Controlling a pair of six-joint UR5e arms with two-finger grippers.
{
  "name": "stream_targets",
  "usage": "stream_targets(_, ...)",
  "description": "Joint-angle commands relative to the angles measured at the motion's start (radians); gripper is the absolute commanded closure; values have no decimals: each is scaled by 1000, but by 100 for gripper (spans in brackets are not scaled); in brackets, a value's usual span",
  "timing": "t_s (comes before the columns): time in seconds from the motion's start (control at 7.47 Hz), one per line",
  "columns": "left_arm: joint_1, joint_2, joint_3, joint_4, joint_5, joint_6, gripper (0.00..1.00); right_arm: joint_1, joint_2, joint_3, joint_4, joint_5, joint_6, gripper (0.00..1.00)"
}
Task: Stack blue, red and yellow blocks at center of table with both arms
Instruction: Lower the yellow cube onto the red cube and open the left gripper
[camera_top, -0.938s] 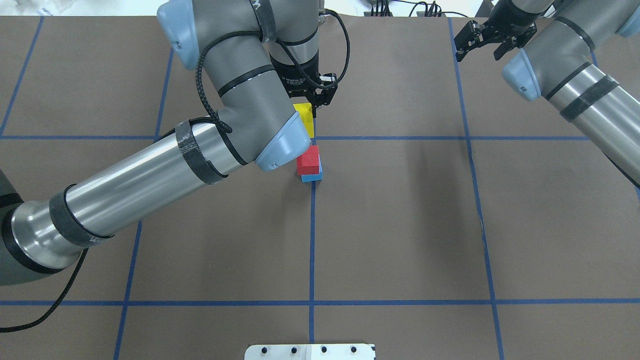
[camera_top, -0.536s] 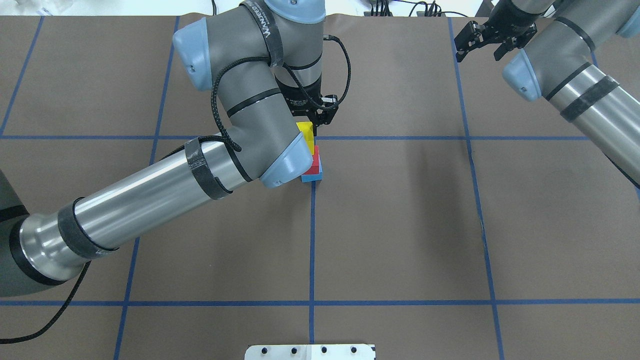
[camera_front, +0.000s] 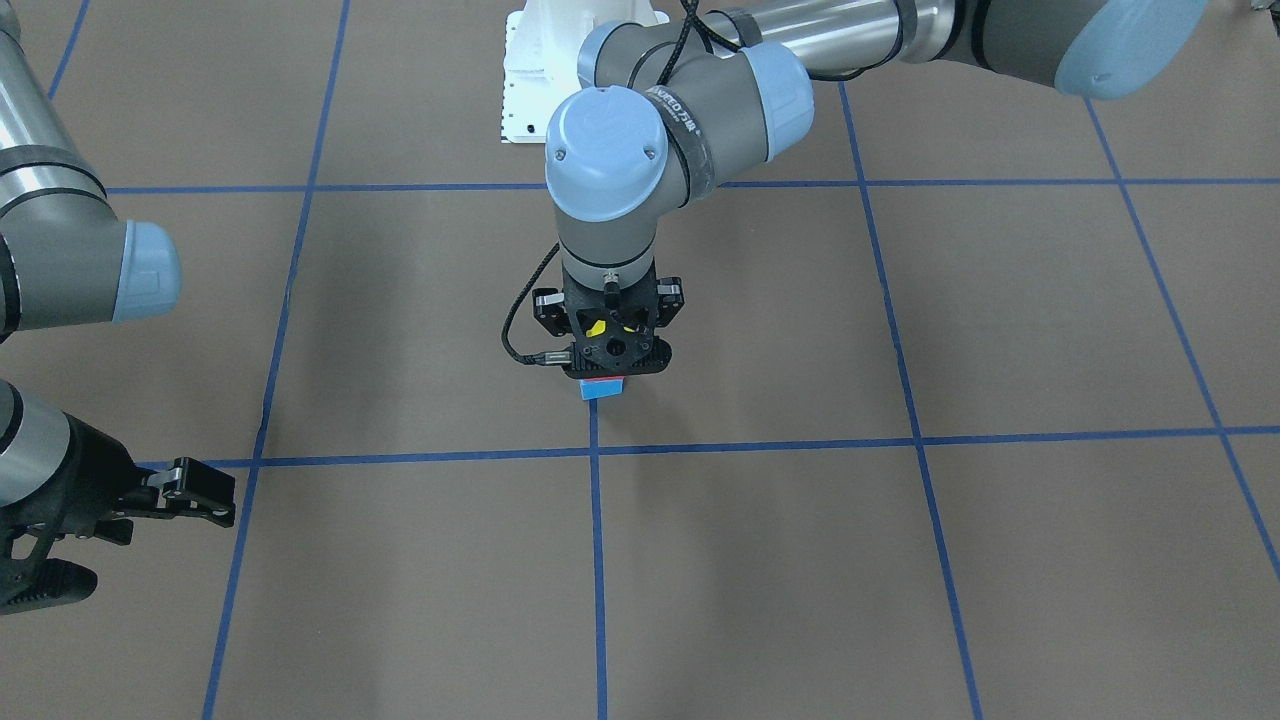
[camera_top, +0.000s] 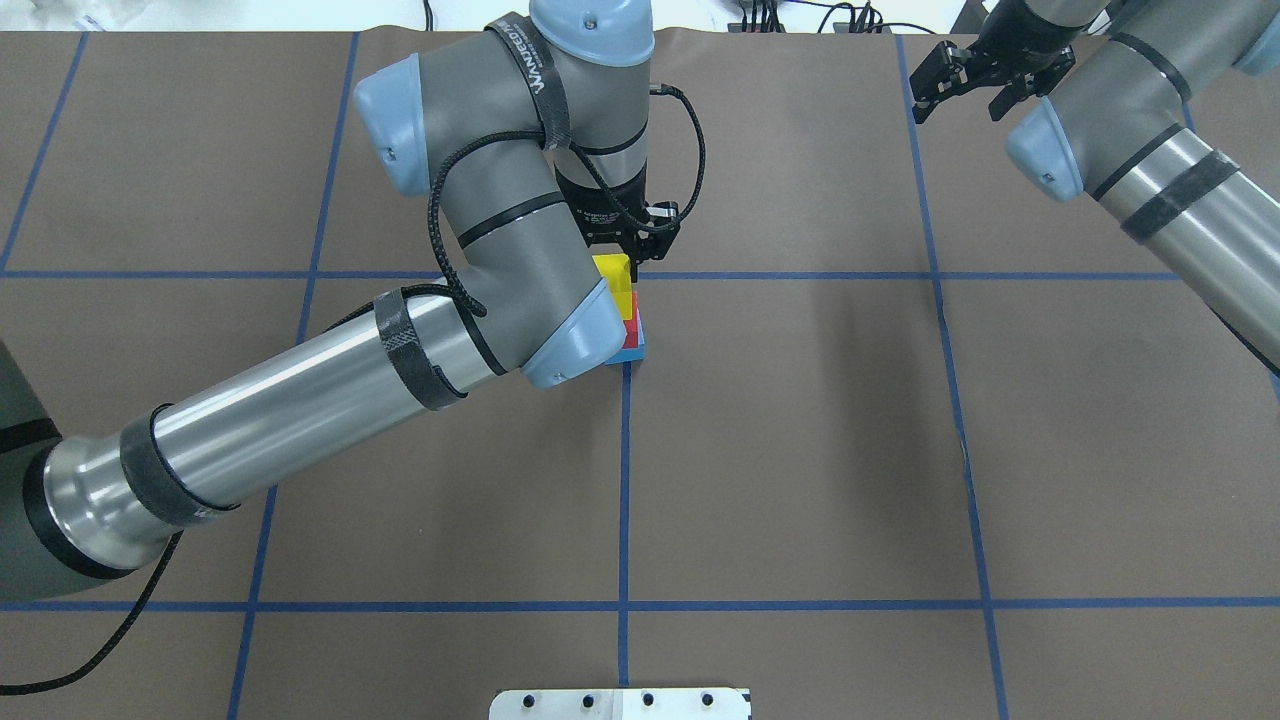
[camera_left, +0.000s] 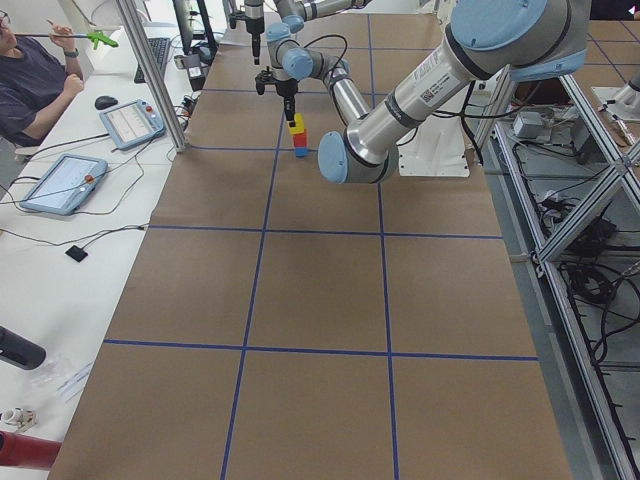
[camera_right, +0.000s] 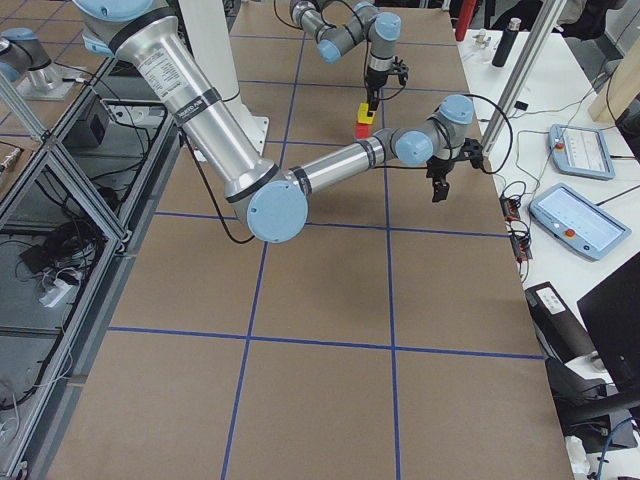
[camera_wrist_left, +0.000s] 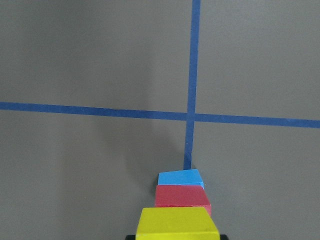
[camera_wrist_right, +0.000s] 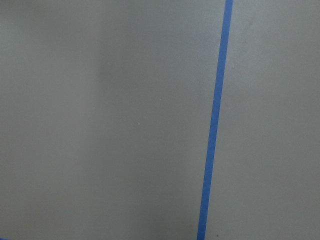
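A red block (camera_wrist_left: 182, 196) sits on a blue block (camera_wrist_left: 181, 177) at the tape crossing in the table's middle (camera_top: 632, 350). My left gripper (camera_top: 628, 262) is shut on the yellow block (camera_top: 612, 280) and holds it directly over the red block. In the exterior left view the yellow block (camera_left: 297, 122) looks level with the top of the red block (camera_left: 299, 138); I cannot tell whether they touch. From the front the gripper hides most of the stack; the blue block (camera_front: 602, 390), a strip of red and a bit of yellow show. My right gripper (camera_top: 960, 92) is open and empty at the far right.
Brown paper with blue tape grid lines (camera_top: 624, 480) covers the table. A white mounting plate (camera_top: 620, 704) sits at the near edge. An operator and tablets (camera_left: 60, 180) are beyond the far side.
My left gripper has carried the yellow block from behind the red-and-blue stack to directly over it. The right arm has not moved.
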Motion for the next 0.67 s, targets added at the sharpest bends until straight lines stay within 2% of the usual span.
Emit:
stream_targets(0.0,3,0,1,-1,0,0,100,5,0,1,-2,9,0,0)
stream_targets(0.27,8,14,1,-43,-1,-23,100,14,0,0,-2,18,-2,0)
stream_targets(0.4,11,16,1,-45,-1,-26,81,14,0,0,-2,20,-2,0)
stream_targets(0.54,11,16,1,-45,-1,-42,51,15,0,0,-2,20,-2,0)
